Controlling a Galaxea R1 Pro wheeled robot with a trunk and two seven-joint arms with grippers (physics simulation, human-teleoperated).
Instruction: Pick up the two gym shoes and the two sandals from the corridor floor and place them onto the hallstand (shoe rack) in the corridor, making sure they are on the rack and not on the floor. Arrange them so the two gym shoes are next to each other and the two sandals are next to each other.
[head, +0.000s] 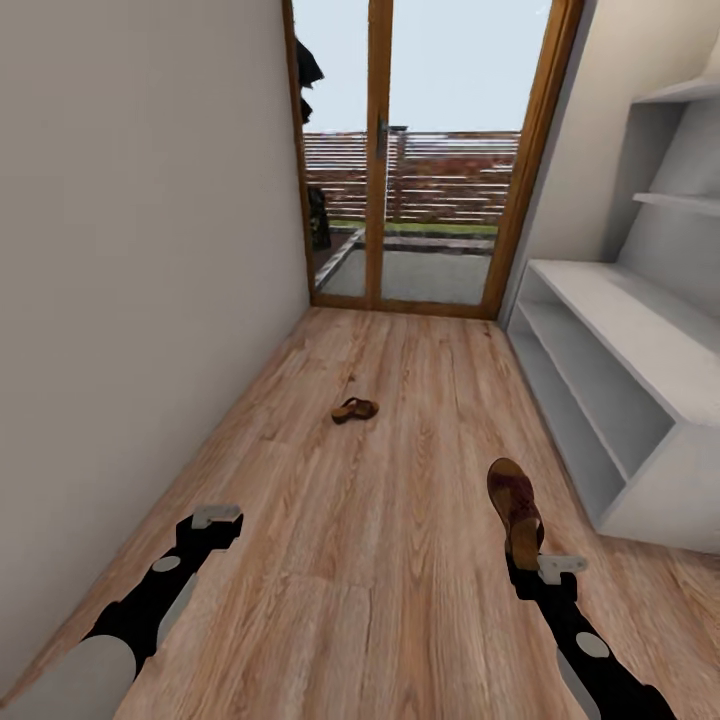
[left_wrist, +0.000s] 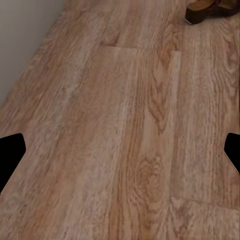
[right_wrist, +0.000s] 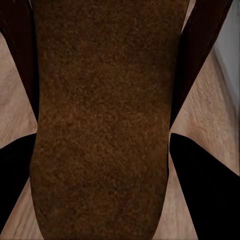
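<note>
One dark-brown sandal hangs toe-up above the corridor floor, with my right gripper shut on its heel end. Its brown footbed runs between the right gripper's black fingers. The other sandal lies on the floor further ahead, near the middle, and its edge shows in the left wrist view. My left gripper hovers open over bare planks at the lower left, its fingers spread wide around nothing. The light-grey hallstand stands along the right wall. The gym shoes are out of view.
A plain wall closes the corridor's left side. A wood-framed glass door ends the corridor ahead. The hallstand's stepped upper shelves rise at the right edge.
</note>
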